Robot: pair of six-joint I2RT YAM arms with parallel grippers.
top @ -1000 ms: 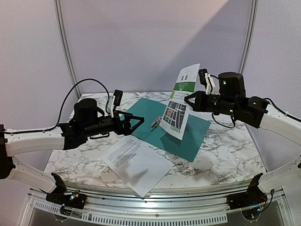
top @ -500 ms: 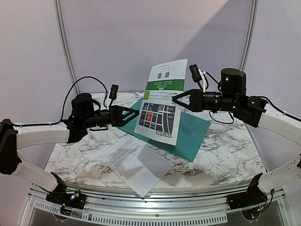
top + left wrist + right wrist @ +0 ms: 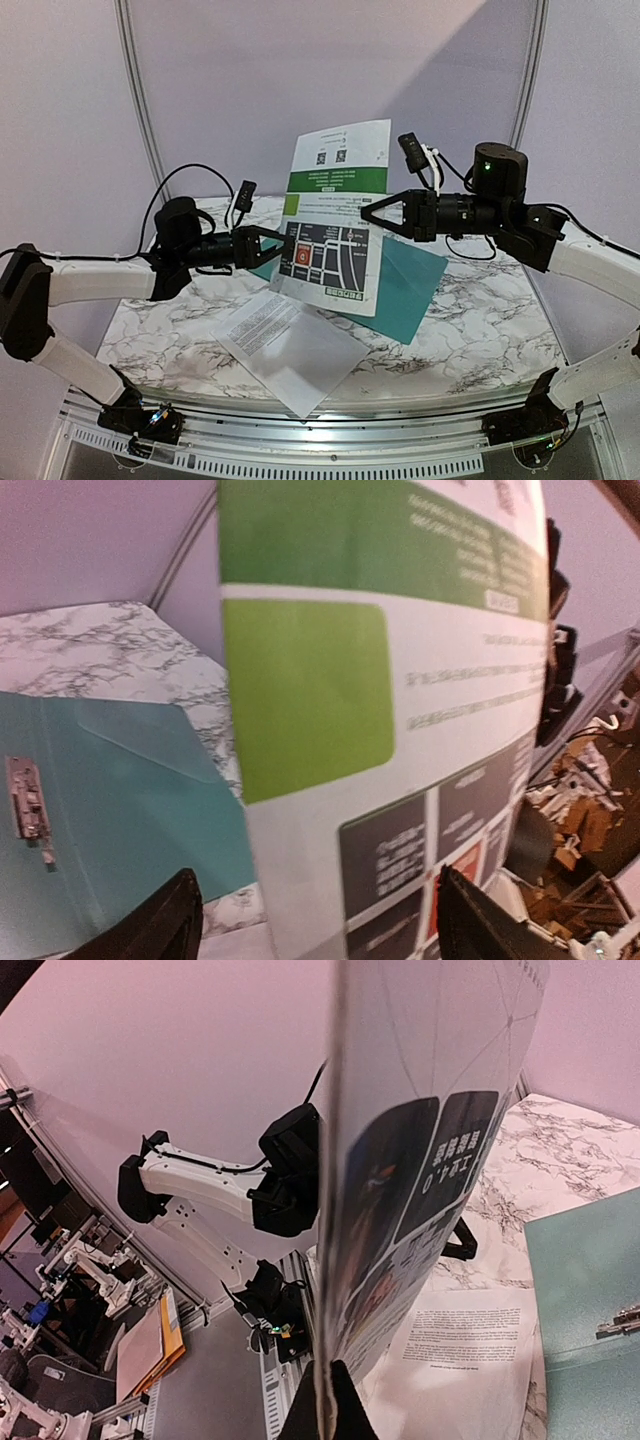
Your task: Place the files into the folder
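Pinching the right edge of the green-headed sheet (image 3: 330, 200), the right pincer (image 3: 365, 213) held it upright above the counter (image 3: 480, 320). The left pincer (image 3: 276, 247) stood spread astride its left edge. The folder (image 3: 410, 290) lay open mid-counter, and the white text sheet (image 3: 285, 345) lay at the near edge.

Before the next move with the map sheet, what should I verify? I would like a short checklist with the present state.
1. Right gripper jaws shut on map sheet edge: ok.
2. Left gripper jaws open around the sheet's other edge: ok.
3. Left jaws touching the paper: cannot tell.
4. Folder lying open, clip exposed: ok.
5. Text sheet in folder: not ok, lies on table.
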